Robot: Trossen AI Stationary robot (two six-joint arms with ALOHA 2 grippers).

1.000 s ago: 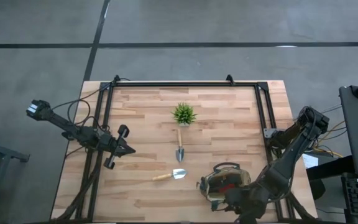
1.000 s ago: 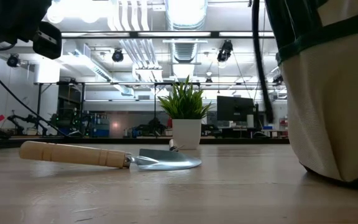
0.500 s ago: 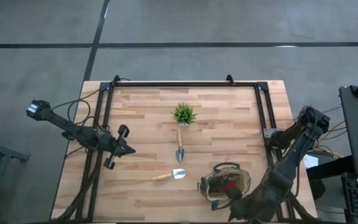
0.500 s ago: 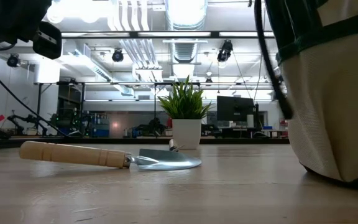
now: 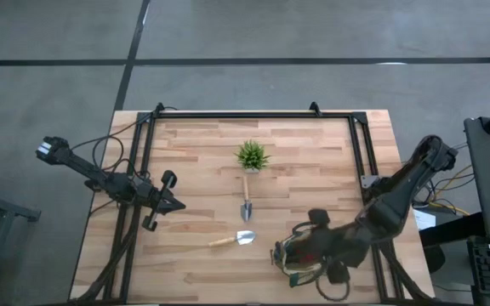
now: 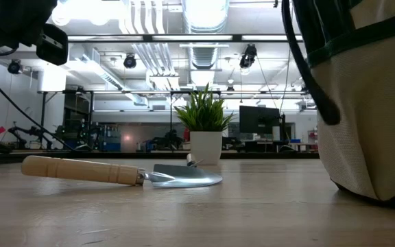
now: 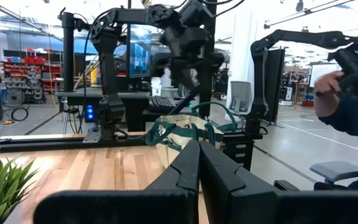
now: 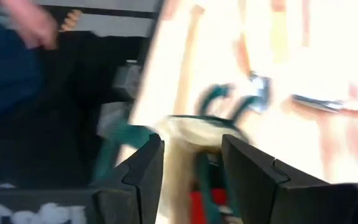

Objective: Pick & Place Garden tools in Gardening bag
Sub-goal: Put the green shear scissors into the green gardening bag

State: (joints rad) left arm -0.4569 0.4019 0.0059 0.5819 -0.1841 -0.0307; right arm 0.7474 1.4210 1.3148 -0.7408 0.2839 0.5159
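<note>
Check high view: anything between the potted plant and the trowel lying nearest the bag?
Yes: the second trowel, lying lengthwise between potted plant and near trowel, blade toward the latter. Bag sits off to the side.

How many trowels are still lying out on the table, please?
2: one trowel just below the potted plant, the other trowel nearer the gardening bag. The bag may hide more.

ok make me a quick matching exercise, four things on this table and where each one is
Things:
1. potted plant
2. gardening bag
3. left hand
4. nearer trowel

Places:
A. under the right hand, near edge
B. shut, over the table's left side
C. far middle of the table
D. lying flat, between the other trowel and the near edge

Pairs: 1-C, 2-A, 3-B, 4-D
</note>
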